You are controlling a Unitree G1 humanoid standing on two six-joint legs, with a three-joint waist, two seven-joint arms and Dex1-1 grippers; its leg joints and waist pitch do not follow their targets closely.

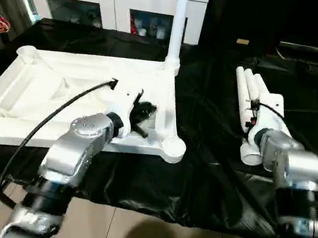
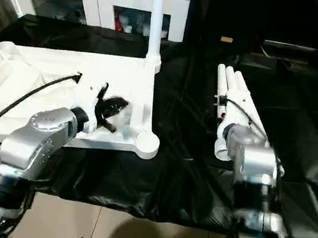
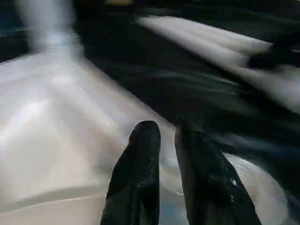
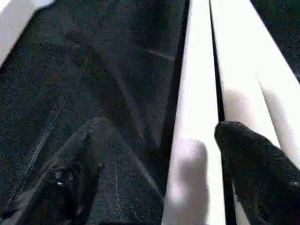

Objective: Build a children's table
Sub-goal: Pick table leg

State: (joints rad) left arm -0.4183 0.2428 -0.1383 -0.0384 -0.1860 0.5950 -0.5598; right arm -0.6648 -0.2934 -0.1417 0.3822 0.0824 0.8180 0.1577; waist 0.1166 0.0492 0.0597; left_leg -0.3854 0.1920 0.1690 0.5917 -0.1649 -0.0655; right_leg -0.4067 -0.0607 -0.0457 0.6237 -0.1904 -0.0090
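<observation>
Silver forearms frame the black-draped table. Left gripper (image 1: 142, 115), fingers nearly closed on nothing, moves over the upturned white tabletop (image 1: 45, 88), near its empty corner socket (image 1: 173, 148). Right gripper (image 4: 154, 164), spread wide, straddles one of the loose legs (image 1: 250, 99). One leg (image 1: 178, 21) stands upright in the far corner.

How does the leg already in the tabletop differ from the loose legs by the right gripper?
The fitted leg stands upright in the far corner socket of the tabletop; the loose legs lie flat, side by side, on the black cloth. The fitted leg is untouched, while the right gripper straddles one loose leg with open fingers. All are long white cylinders.
</observation>
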